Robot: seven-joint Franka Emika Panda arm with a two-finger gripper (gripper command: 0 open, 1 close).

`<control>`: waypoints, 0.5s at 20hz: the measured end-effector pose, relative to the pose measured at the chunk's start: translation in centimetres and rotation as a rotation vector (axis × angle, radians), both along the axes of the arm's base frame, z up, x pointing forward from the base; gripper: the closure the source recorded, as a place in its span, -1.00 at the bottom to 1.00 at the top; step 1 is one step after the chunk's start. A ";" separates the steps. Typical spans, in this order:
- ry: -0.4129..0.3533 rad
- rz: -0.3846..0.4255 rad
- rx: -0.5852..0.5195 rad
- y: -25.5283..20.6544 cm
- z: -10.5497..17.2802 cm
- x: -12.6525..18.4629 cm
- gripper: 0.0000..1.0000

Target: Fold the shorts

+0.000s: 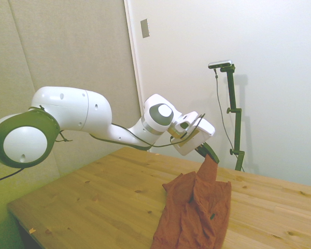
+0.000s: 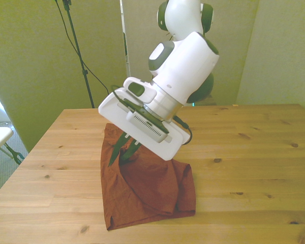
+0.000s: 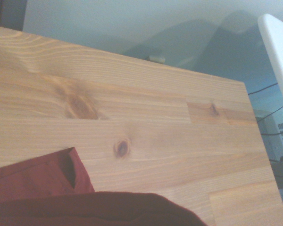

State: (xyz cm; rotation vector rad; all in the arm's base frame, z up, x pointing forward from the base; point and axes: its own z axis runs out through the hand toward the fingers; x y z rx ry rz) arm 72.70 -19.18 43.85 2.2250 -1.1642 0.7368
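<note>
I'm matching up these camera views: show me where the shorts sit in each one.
Side view: shorts bottom centre, one corner lifted by the gripper.
Front view: shorts lower centre-left, under the gripper.
Wrist view: shorts fill the lower edge.
Shared landmark: the wooden table beneath them.

Count, all three views taken together:

- Shorts (image 1: 197, 212): one pair, rust-orange. Same pair shows in the front view (image 2: 147, 188) and at the margin of the wrist view (image 3: 37, 183).
- Dark zip marks on the cloth: one small mark visible in the side view; others cannot be told.
- Robot arms: one, white.
- Claw (image 2: 123, 149): one, with two dark fingers.
- Tabletop (image 2: 244, 152): one, wooden.
- Loose items on the wood besides the shorts: zero counted.
</note>
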 end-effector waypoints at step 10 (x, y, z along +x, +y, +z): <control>-0.015 -0.043 -0.013 -3.4 2.4 1.5 -1.00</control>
